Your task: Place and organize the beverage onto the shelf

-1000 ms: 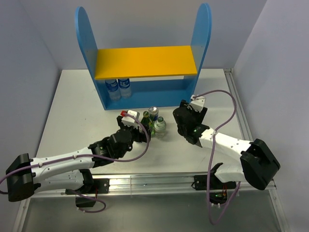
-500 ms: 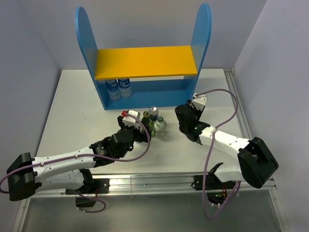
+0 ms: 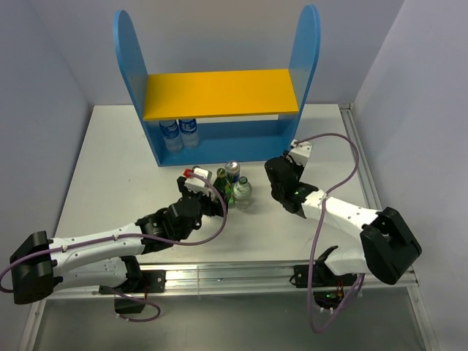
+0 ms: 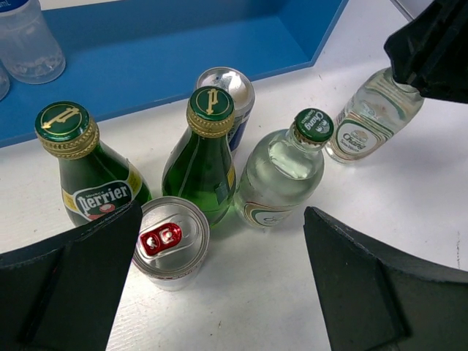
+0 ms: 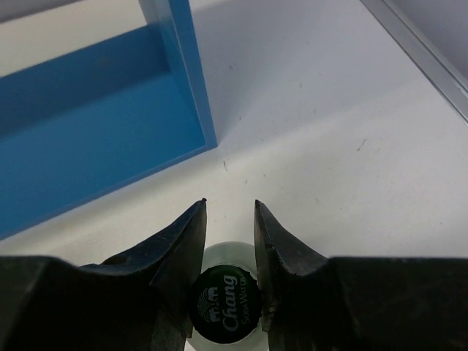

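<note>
White bench (image 3: 110, 168) before the blue shelf (image 3: 234, 139) bears an upright clear glass bottle with green cap (image 5: 223, 311), its neck clamped from the side in the right arm's jaws, while the left arm's jaws hang wide apart.

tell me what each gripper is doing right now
left gripper: open, holding nothing
right gripper: closed on the clear Chang bottle

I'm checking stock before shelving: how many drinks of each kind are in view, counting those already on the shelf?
Green glass bottles: 2
Clear glass bottles: 2
Cans: 2
Plastic water bottles: 2
Total: 8
</note>
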